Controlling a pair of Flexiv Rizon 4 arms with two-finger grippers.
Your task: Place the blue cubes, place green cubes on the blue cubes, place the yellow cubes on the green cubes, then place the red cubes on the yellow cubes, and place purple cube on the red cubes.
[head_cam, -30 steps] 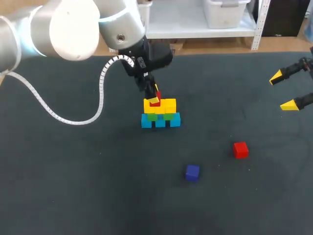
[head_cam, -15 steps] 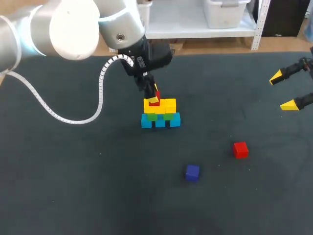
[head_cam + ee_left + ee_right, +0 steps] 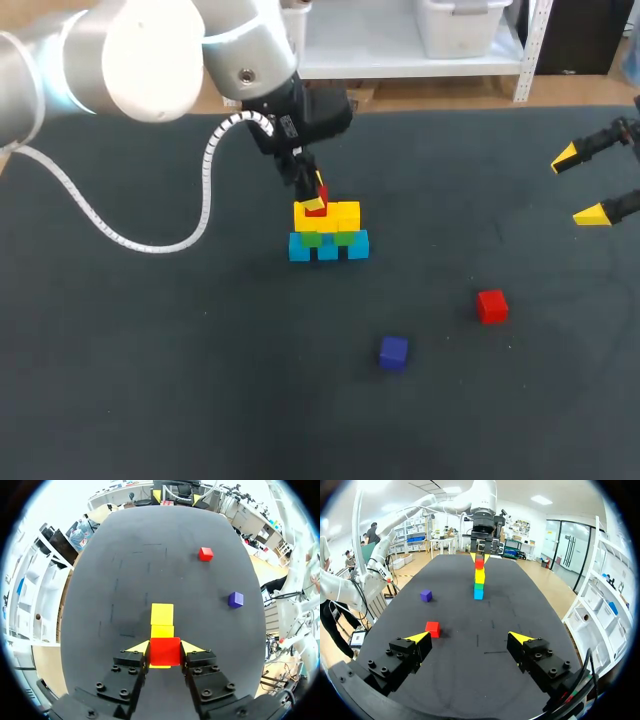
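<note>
A small pyramid stands mid-table: light blue cubes at the base, green cubes on them, yellow cubes above. My left gripper is shut on a red cube, holding it at the left end of the yellow row. From the right wrist the pile appears as one column with the red cube on top. A second red cube and the purple cube lie loose nearer the front. My right gripper hangs open at the far right, holding nothing.
The dark table mat spreads wide to the left and front of the pile. In the right wrist view the loose red cube lies just ahead of one fingertip of that gripper, and the purple cube lies farther on.
</note>
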